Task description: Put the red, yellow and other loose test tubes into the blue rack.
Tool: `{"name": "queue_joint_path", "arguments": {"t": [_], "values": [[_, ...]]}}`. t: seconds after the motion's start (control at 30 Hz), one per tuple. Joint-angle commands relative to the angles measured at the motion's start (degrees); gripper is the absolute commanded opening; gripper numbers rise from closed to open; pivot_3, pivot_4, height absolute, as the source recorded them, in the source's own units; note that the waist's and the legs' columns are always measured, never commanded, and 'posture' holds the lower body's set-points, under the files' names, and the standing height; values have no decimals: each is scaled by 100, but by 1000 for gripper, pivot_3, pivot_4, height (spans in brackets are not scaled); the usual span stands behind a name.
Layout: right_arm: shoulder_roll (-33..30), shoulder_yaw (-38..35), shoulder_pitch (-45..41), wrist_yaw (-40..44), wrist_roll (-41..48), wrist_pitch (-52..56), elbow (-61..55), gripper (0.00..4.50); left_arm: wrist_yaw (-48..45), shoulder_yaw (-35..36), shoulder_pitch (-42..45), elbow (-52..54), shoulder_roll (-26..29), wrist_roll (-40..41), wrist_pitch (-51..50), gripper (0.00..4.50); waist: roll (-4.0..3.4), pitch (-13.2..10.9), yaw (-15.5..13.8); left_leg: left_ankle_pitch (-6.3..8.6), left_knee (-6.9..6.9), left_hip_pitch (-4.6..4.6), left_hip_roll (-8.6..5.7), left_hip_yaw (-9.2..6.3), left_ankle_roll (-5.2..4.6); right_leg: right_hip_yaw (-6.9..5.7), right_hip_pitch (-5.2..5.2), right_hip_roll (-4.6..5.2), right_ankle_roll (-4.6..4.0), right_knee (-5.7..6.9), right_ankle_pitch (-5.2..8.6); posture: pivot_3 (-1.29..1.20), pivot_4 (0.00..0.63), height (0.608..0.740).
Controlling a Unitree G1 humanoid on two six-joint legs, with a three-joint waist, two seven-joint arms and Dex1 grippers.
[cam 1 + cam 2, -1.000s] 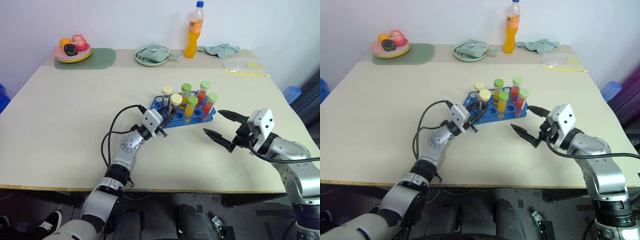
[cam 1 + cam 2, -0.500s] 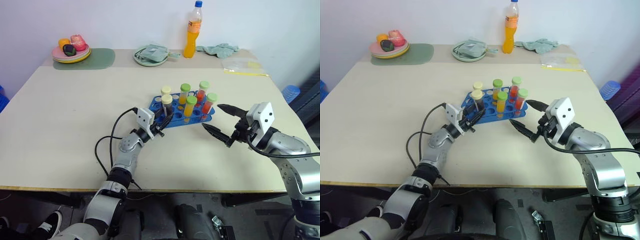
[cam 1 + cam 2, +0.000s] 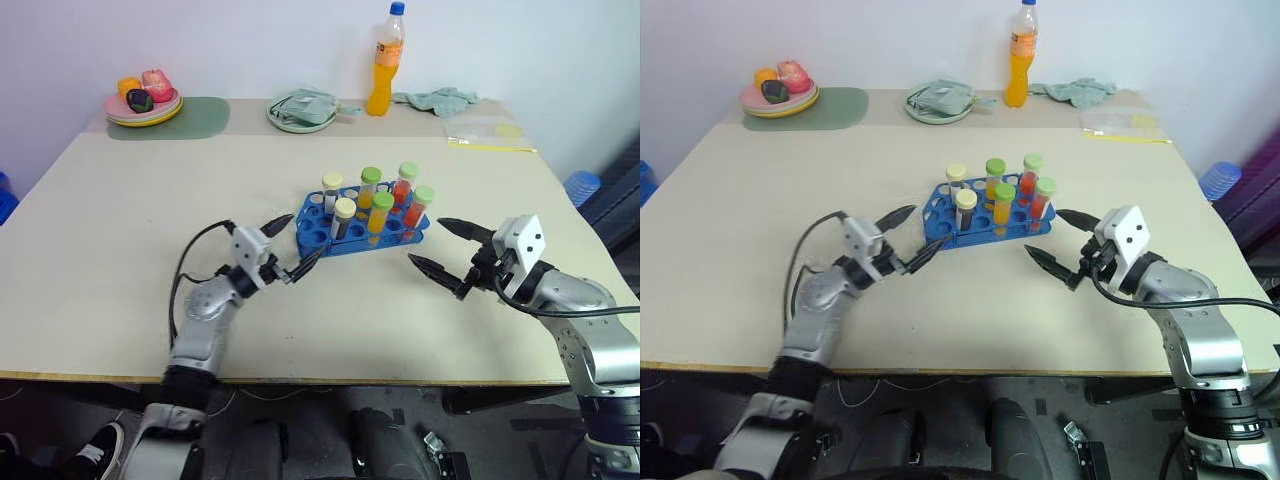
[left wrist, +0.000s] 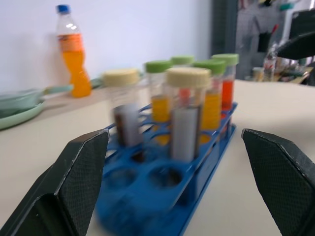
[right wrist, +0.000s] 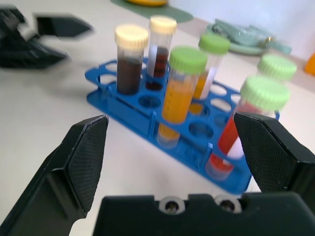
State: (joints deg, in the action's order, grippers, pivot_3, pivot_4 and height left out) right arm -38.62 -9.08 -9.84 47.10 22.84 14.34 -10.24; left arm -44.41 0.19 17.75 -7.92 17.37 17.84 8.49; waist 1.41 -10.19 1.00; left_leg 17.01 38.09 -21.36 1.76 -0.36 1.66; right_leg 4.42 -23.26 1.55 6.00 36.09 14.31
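The blue rack [image 3: 316, 228] stands mid-table with several test tubes upright in it. Two dark tubes with cream caps [image 3: 343, 212] sit at its left end. Yellow-orange tubes [image 3: 379, 218] and red tubes [image 3: 414, 212], all green-capped, fill the middle and right. My left gripper [image 3: 293, 246] is open just left of the rack, its fingers apart and holding nothing. My right gripper [image 3: 440, 248] is open just right of the rack, also holding nothing. The left wrist view looks along the rack [image 4: 202, 157] at a cream-capped tube [image 4: 185, 128].
Along the far edge stand a tall orange bottle [image 3: 387, 62], a green plate with a cloth [image 3: 300, 110], a plate of fruit [image 3: 143, 100] on a green mat [image 3: 195, 118], a crumpled cloth [image 3: 437, 98] and a plastic bag [image 3: 485, 130].
My left gripper opened, let go of the cream-capped tube now standing in the rack, and drew back to the left. The right gripper stayed put.
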Motion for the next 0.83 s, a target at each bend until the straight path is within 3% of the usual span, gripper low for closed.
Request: {"name": "queue_joint_path", "arguments": {"t": [0.03,0.17,0.33,0.83], "values": [[-70,-100,-81,166,-21,-262,108,4500,-277,341,-122,623,421,473,-418,4441,0,0,-4,0,0,0,0,0,0,-1,0,0,0,0,0,0,150,740],[-248,-270,34,556,172,-281,205,4500,-1253,617,-348,1018,1382,904,-607,4441,-3,-1,-2,0,0,-2,2,1,0,-2,-2,0,-13,-3,8,0,150,740],[-567,-600,433,978,275,-359,326,4500,-1946,933,-292,625,1972,1085,-501,4441,-4,-1,-33,0,-1,-2,1,4,-1,-4,2,4,-22,-9,12,0,150,740],[-822,-918,773,813,377,206,-334,4500,-2509,963,-430,306,1912,1176,-461,4441,-4,-1,-9,1,-1,-1,3,7,-1,0,-2,2,-22,-6,13,0,150,740]]}}
